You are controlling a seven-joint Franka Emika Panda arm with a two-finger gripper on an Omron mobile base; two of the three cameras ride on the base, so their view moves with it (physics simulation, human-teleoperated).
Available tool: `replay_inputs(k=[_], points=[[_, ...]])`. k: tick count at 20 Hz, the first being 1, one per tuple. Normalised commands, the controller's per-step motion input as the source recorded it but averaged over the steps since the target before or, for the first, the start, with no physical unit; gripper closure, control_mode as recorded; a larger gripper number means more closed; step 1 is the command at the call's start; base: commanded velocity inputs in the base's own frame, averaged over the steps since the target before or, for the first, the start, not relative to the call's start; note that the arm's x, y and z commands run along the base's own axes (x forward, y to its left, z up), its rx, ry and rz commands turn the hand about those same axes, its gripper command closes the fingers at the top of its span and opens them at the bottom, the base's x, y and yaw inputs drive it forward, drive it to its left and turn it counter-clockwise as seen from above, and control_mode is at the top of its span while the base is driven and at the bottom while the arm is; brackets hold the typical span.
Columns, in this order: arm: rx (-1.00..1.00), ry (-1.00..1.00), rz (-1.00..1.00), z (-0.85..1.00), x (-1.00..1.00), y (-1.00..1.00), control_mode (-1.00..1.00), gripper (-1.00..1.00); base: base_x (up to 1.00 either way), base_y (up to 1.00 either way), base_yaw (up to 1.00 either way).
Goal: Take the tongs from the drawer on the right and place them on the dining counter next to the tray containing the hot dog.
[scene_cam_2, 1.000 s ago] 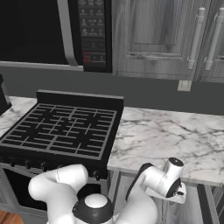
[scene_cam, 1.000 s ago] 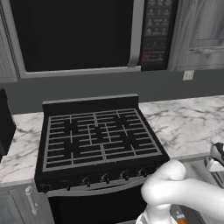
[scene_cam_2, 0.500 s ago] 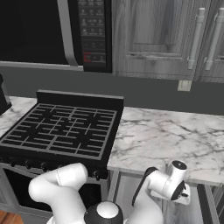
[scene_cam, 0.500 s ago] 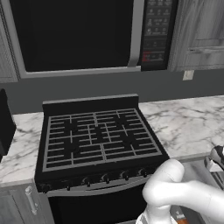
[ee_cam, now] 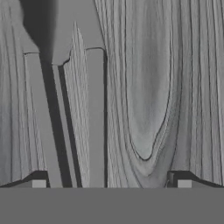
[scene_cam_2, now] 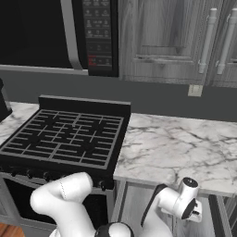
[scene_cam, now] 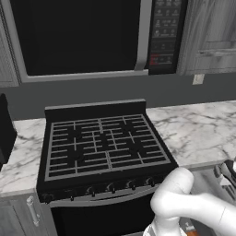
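Under the front edge of the marble tabletop (scene_cam_2: 171, 148), just right of the black stove (scene_cam_2: 65, 139), the white arm (scene_cam_2: 173, 203) is seen bent low, with its hand turned down toward the open drawer below the slab. In the hand view the tool (ee_cam: 111, 184) is shown spread wide, its two dark fingertips (ee_cam: 39, 183) set far apart at the bottom corners and nothing caught between them. Directly ahead of the tool a grey wood-grain panel is presented at very close range, taken here to be the floor of the open drawer (ee_cam: 166, 87) (its outer edges cannot be made out). A pair of grey tongs is laid across that panel, running from a shadowed upper end down to the bottom of the hand view, nearer the left fingertip than the right; it is not touched by either fingertip as far as can be judged. In the left base view the arm is seen rising from the lower right, in front of the stove's knob row (scene_cam: 110, 188), with the hand cut off at the right edge beneath the tabletop. Above the stove a black microwave (scene_cam: 83, 37) is mounted, and grey wood-grain wall cabinets (scene_cam_2: 162, 37) are hung to its right, over a wall outlet (scene_cam_2: 195, 90).
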Motion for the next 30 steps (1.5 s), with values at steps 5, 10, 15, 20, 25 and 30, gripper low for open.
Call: replay_inputs(k=[5, 10, 15, 20, 25, 30], points=[[0.02, 0.00, 0.00, -0.23, 0.00, 0.00, -1.00, -1.00, 0.00, 0.00, 0.00], [0.02, 0.00, 0.00, -0.24, 0.00, 0.00, -1.00, 1.00, 0.00, 0.00, 0.00], [0.02, 0.00, 0.00, -0.09, -0.04, 0.00, -1.00, 1.00, 0.00, 0.00, 0.00], [0.00, 0.00, 0.00, 0.00, -0.14, 0.00, -1.00, 1.00, 0.00, 0.00, 0.00], [0.00, 0.02, 0.00, 0.04, -0.26, 0.00, -1.00, 1.00, 0.00, 0.00, 0.00], [0.00, 0.03, 0.00, 0.40, -0.30, 0.00, -1.00, 1.00, 0.00, 0.00, 0.00]])
